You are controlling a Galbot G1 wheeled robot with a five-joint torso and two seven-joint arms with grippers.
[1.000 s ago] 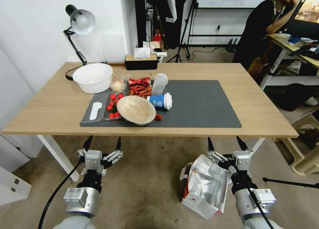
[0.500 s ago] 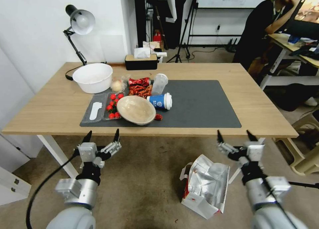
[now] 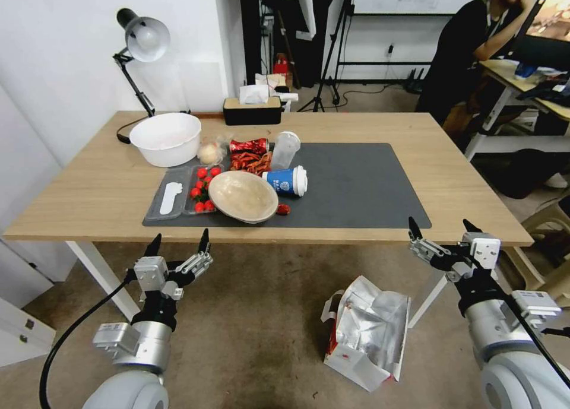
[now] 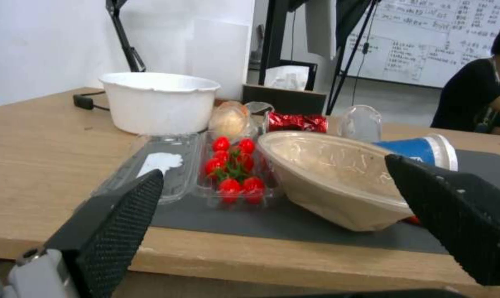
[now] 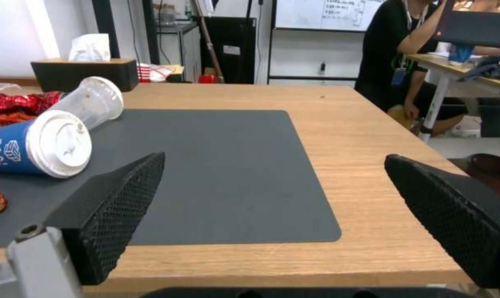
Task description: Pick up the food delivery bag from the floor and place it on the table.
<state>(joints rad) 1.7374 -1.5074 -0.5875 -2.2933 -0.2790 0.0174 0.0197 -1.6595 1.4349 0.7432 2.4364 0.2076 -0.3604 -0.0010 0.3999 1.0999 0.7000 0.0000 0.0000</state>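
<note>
- The food delivery bag (image 3: 368, 332) is down on the floor (image 3: 255, 338), lower middle-right of the head view, tipped over so the crinkled silver foil faces up and a red side panel shows along its left edge. Nothing's touching it.
- Right gripper (image 3: 442, 230) hangs at the right of the head view, just in front of the near edge of the table (image 3: 107, 189) and above-right of the bag, well clear of it. Fingers spread wide, holding nothing. In its wrist view the right gripper (image 5: 272, 165) frames the dark grey mat (image 5: 228, 165) and the bare wood beside it.
- Left gripper (image 3: 180, 243) sits in the lower left of the head view, also just short of the table edge, fingers splayed apart and empty. From its own wrist cam the left gripper (image 4: 272, 178) looks across the clutter on the mat.
- That clutter, all on the left half of the mat (image 3: 356, 189): a tan bowl (image 3: 243, 195) tipped on its side, a clear tray of cherry tomatoes (image 3: 202, 189), a blue paper cup (image 3: 286, 180) lying down with its white lid on, a clear plastic cup (image 3: 285, 149) and a crushed red drink can (image 3: 249, 146).
- White bowl (image 3: 165, 138) sits on bare wood at the upper left of the table, desk lamp (image 3: 139, 47) behind it, black tissue box (image 3: 252, 109) at the far edge.
- Right half of the mat is bare.
</note>
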